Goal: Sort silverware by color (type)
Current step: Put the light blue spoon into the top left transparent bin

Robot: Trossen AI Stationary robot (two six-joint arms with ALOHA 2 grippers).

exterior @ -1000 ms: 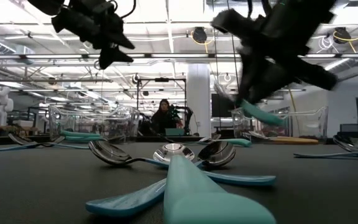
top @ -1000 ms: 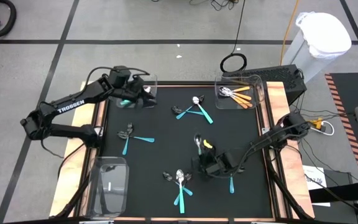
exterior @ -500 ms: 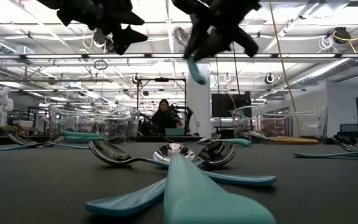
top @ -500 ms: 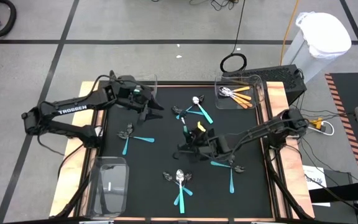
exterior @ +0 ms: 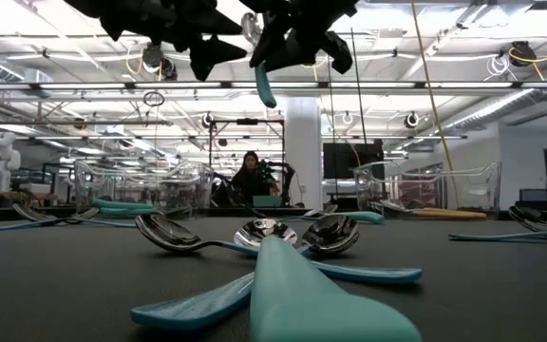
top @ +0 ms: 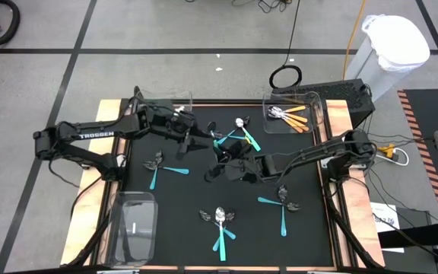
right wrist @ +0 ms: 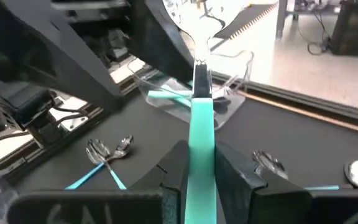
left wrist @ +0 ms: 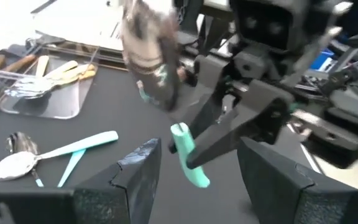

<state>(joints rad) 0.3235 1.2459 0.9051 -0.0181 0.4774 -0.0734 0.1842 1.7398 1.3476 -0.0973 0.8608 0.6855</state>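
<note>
My right gripper (top: 223,157) hovers over the middle of the table, shut on a teal-handled piece of silverware (right wrist: 201,106) whose shiny head (right wrist: 200,31) points away from the wrist. My left gripper (top: 204,140) is open just beside it, toward the table's left. In the left wrist view the teal handle end (left wrist: 187,155) shows in the gap of the left gripper (left wrist: 197,186), touching neither finger. More teal silverware lies in small heaps on the black mat (top: 163,166) (top: 238,135) (top: 220,221) (top: 280,202). My right gripper pinches the teal handle (right wrist: 201,134) between its two fingers (right wrist: 174,167), and the piece lies along them. It is lifted clear of the table; in the low view the handle's free end (exterior: 265,87) slants down below the gripper.
A clear bin at the far left (top: 172,100) holds teal pieces, one at the far right (top: 291,116) holds orange-handled pieces, and another clear bin stands near left (top: 135,224). The two arms are close together over the mat's centre. A person sits in the room behind (exterior: 248,176).
My right gripper has risen from the mat's near right part and moved toward the centre and far-left, carrying the teal piece clear of the table. My left gripper has come away from the far-left bin toward the table's centre, meeting the right gripper.
</note>
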